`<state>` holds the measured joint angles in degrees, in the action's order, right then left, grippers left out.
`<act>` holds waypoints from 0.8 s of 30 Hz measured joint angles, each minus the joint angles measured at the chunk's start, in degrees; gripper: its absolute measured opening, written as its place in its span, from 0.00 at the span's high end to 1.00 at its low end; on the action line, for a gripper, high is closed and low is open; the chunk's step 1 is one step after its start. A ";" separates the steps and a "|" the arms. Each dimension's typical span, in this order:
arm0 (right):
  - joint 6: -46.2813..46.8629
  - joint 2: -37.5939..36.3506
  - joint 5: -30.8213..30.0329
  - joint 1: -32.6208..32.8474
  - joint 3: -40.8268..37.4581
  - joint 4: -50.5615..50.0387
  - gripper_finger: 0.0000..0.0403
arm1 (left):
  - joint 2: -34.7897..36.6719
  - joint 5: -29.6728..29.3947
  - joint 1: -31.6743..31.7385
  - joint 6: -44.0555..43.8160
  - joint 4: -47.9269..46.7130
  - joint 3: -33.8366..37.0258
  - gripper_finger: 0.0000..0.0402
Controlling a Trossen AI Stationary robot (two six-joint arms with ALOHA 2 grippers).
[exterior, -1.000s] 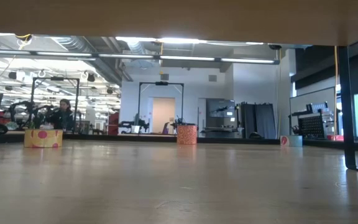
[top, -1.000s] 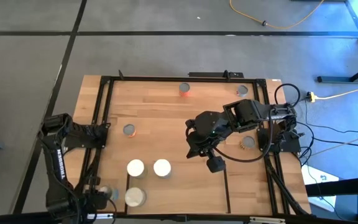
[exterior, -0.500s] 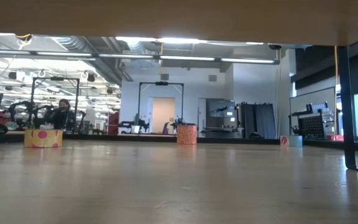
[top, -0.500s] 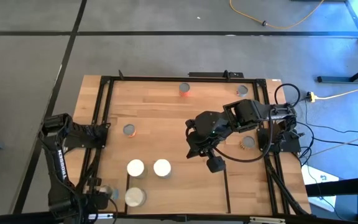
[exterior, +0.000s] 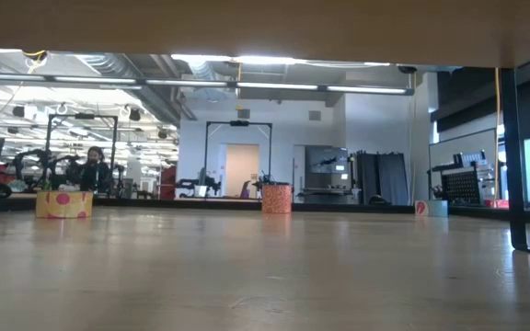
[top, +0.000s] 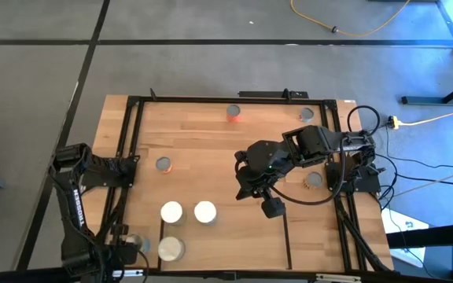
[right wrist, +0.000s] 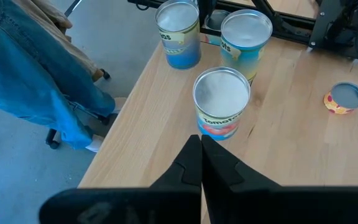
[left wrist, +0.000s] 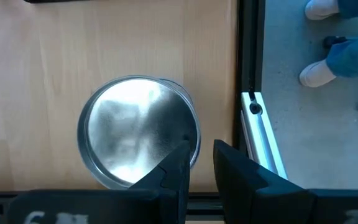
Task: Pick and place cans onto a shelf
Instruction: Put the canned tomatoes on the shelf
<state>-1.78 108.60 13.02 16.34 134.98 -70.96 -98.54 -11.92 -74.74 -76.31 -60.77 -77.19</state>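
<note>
Three cans stand together on the shelf at its left end: a tomato-labelled one, one beside it and a blue-sided one. Smaller cans stand on the table: an orange one, one at the far edge, one at the far right and one at the right. My right gripper hangs shut, high over the table's middle, pointing at the three cans. My left gripper hangs at the near left corner, a narrow gap between its fingers, above and beside a metal-topped can.
A black metal frame runs around the tabletop. A person in blue trousers sits by the table's near edge, with shoes on the floor. The low view looks under the shelf at cans on the table.
</note>
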 joint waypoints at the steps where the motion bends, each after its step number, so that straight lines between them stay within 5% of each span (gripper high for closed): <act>1: 0.00 0.00 0.00 0.01 0.00 -0.02 1.00 | 0.00 0.00 0.00 -0.02 0.00 0.00 0.84; 24: -0.01 0.00 0.04 0.00 0.00 -0.01 1.00 | 0.00 -0.66 0.37 -0.07 0.01 0.00 0.84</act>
<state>-1.79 108.60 13.06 16.34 134.98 -70.97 -98.54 -12.58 -74.37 -76.38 -60.77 -77.19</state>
